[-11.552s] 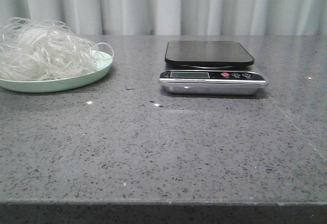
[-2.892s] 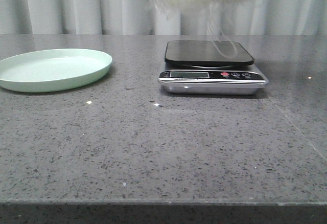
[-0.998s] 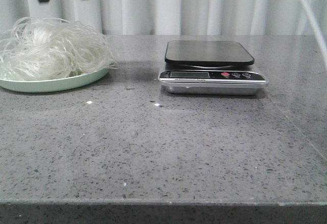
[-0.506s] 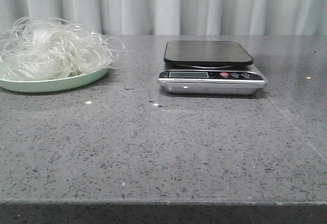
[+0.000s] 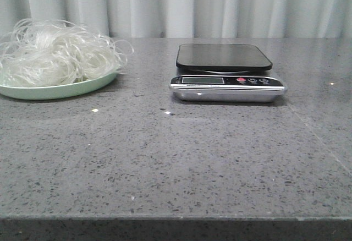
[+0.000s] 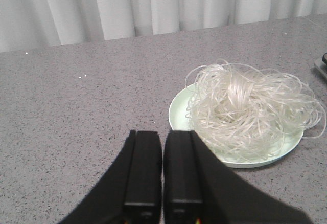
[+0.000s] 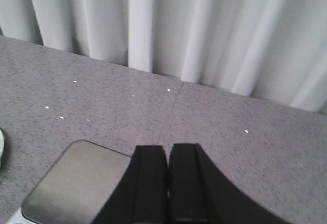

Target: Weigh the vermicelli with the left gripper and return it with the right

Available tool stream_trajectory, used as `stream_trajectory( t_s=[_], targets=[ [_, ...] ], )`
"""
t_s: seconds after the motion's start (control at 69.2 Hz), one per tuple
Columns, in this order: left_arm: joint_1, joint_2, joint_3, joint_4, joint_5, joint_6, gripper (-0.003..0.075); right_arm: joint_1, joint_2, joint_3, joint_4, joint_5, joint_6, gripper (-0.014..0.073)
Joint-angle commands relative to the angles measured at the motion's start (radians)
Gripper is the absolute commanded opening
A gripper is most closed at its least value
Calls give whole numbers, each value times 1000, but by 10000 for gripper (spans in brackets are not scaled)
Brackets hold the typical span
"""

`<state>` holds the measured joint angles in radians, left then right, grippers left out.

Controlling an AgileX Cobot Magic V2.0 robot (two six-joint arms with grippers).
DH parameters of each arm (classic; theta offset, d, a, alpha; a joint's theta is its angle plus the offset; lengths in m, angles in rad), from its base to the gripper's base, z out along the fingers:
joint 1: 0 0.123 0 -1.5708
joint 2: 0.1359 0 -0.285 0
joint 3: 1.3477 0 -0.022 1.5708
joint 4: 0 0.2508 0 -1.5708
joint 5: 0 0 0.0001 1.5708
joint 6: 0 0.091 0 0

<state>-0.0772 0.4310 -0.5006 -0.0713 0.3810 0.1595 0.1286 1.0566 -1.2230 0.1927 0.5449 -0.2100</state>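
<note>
The vermicelli (image 5: 58, 51) sits heaped on the plate (image 5: 66, 89) at the upper left of the front view, a fluffy tangle of thin, translucent, whitish strands that covers nearly the whole dish, with a few loops hanging over the rim toward the scale (image 5: 225, 73). The plate is a shallow, smooth, pale green round with a low lip, which suits a springy pile that would otherwise spread over the table (image 5: 176, 164). The scale stands well apart from it at the upper middle of the frame: a flat, dark, rounded-square weighing plate above a silvery base with a small display and a row of buttons, one of them red. Nothing rests on the weighing plate, so with the noodles lying on the dish the task looks to be at its end, though the pictures alone would equally fit its start. The table is grey speckled stone, matte and level, with pale pleated curtains behind. Neither arm shows in the front view. In the left wrist view the left gripper (image 6: 162, 180) hangs above bare table just beside the plate, its black, flat-faced fingers clenched together on nothing. In the right wrist view the right gripper (image 7: 167, 183) hovers above the scale's far corner, fingers likewise pressed together and empty
</note>
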Motion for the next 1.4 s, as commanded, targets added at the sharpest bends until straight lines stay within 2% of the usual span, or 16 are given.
stream_trajectory(
  t_s=[0.0, 0.231, 0.463, 0.694, 1.388],
  targets=[
    [2, 3, -26, -5, -73, -10, 136, -19, -142, 159, 5, -211, -7, 151],
    [2, 3, -26, -5, -73, -10, 136, -22, -385, 576, 6, -446, -7, 151],
    [2, 3, -26, -5, -73, -10, 136, -22, -605, 807, 6, -512, -7, 151],
    [2, 3, -26, -5, -73, -10, 136, -22, -712, 869, 6, -527, -7, 151],
    [2, 3, -26, -5, -73, -10, 136, -22, -712, 869, 6, -526, -7, 151]
  ],
)
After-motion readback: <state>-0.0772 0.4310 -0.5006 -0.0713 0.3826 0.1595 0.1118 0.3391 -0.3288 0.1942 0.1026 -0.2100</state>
